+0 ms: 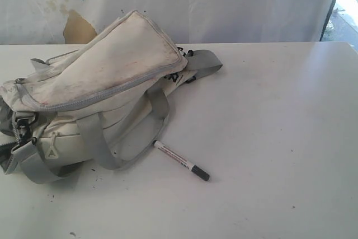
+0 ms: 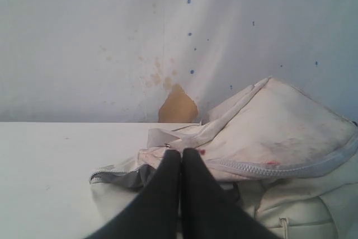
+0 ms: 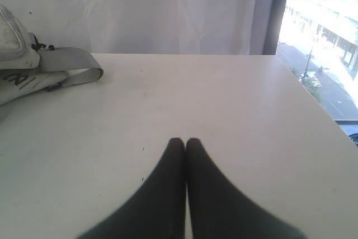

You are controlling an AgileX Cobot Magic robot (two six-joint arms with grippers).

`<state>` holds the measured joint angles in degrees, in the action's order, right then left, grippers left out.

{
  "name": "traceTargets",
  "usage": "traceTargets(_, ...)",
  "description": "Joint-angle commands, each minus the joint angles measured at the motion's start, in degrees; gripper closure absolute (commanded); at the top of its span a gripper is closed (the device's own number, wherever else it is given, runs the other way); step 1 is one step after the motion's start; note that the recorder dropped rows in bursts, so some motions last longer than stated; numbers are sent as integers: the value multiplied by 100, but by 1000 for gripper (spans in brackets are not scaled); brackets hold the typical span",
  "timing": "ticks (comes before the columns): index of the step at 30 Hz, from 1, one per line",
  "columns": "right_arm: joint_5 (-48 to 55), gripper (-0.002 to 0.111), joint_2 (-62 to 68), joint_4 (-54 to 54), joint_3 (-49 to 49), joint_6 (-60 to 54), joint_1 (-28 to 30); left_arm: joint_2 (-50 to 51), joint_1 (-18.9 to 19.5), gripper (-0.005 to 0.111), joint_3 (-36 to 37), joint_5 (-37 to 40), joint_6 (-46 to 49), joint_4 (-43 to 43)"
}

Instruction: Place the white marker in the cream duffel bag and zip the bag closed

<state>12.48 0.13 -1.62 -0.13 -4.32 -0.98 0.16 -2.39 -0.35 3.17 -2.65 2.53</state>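
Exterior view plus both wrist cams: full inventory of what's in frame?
cream duffel bag: one, dirty cream with grey straps and zippers, left part of the table, flap raised
white marker: one, white barrel with black cap, flat on the table just right of the bag's handle loop
table: one, white, speckled with small marks
backdrop: one, white sheet with stains, behind the table
brown patch: one, tan, on the backdrop behind the bag
window: one, bright street outside, past the table's right end
left claw: one, black, shut, in the air short of the bag
right claw: one, black, shut, over bare table
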Motion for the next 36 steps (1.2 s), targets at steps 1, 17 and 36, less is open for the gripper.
traceTargets(1,-371,108,-13,-7,13,1,38,-16,0,107,35,-585,-8,-8)
traceTargets(17,-766,108,-13,-7,-1047,98,38,-16,0,107,-1793,1140,-53,-133)
traceTargets(36,1078,108,1651,9,-3062,432,38,68,0,107,-3446,3322,-1077,-66)
